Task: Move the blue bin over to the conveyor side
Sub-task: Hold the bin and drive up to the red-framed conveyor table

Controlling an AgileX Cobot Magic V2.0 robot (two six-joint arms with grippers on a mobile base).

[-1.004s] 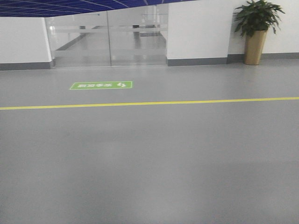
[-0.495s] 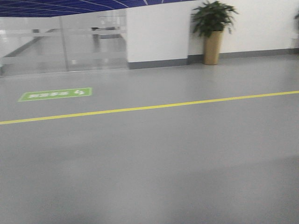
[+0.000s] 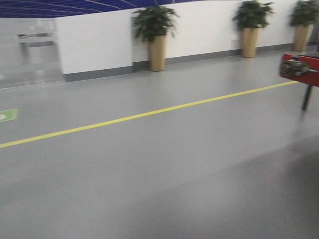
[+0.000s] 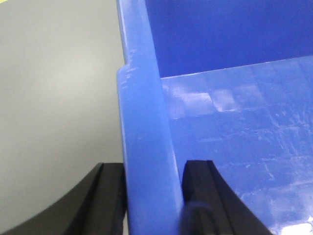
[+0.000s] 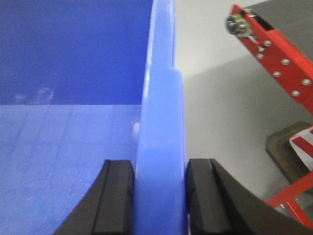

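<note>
Transport step in hand, by judgement: blue bin (image 4: 146,122) gripped at two opposite walls, near the conveyor (image 5: 274,54) but not yet set down beside it.

Left gripper (image 4: 152,196): black jaws clamped on one upright wall of the bin, one jaw outside and one inside. Right gripper (image 5: 160,196): jaws clamped the same way on the opposite wall, pressed against both faces of the thick rim. Bin lifted clear of the grey floor (image 3: 149,189), not resting on it.

Front view, blurred: open floor crossed by a yellow line (image 3: 149,113), potted plants (image 3: 155,35) along a white wall, and the red end of the conveyor frame at the right edge. Right wrist view: the same red frame, bolted, with a dark belt on top, standing a little beyond the bin's right-hand wall.

Next move, as a judgement: calls for closing the gap toward that red frame, keeping both grips level and equally firm, then lowering alongside the belt without knocking the frame.

Look of the bin: glossy, saturated blue plastic; thick rounded rim with a step in its outline; inner base faintly marked in squares, with pale scuffs and reflections; far inner wall a darker blue; nothing visible inside.
</note>
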